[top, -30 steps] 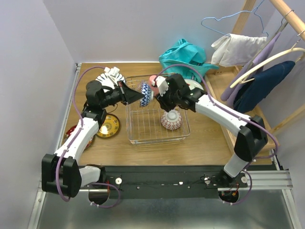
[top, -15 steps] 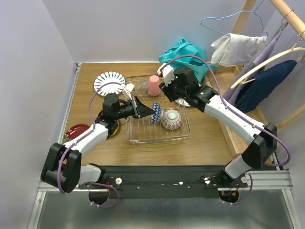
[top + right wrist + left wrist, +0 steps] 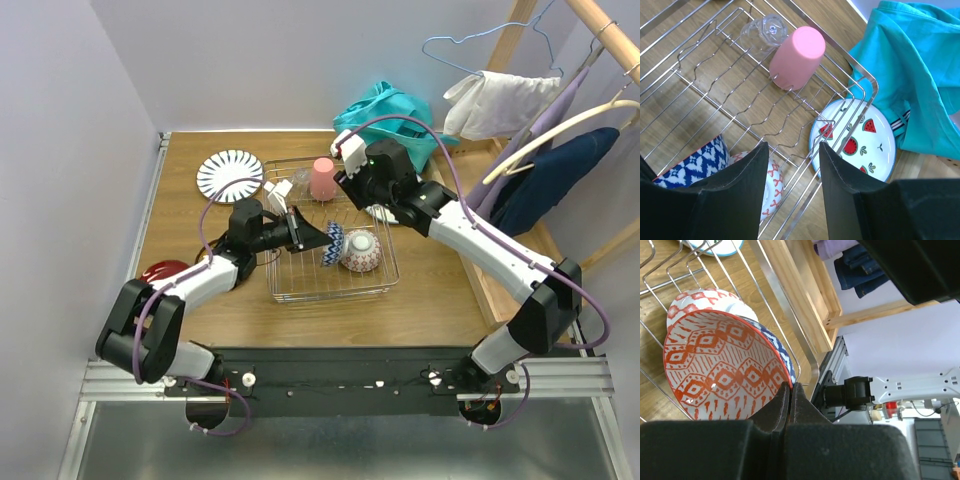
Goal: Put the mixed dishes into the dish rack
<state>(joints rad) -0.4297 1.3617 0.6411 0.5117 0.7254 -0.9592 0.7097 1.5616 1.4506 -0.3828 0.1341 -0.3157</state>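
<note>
Blue and white outside, orange-red diamonds inside, a patterned bowl (image 3: 725, 370) is being pinched at its rim by the left gripper (image 3: 791, 389), whose jaws are being pressed together on the thin wall. The bowl is being held on edge, tilted, inside the dish rack (image 3: 300, 275) and low over its grid bottom; whether it is being rested on the wires cannot be told. Just beside it, in the rack's right half, a red-patterned bowl (image 3: 361, 250) is being kept upside down. At the rack's far end a pink cup (image 3: 797, 57) is being seen base up, with a clear glass (image 3: 762, 30) lying next to it. The right gripper (image 3: 792, 150) is being held above that far end, its jaws parted and nothing being gripped between them. Outside the rack, just beside its far right corner, a watermelon plate (image 3: 855, 145) is being kept next to a teal cloth (image 3: 920, 75). A blue-striped plate (image 3: 230, 175) and a red saucer (image 3: 160, 272) are being left on the wooden table (image 3: 430, 300), to the left of the rack.
</note>
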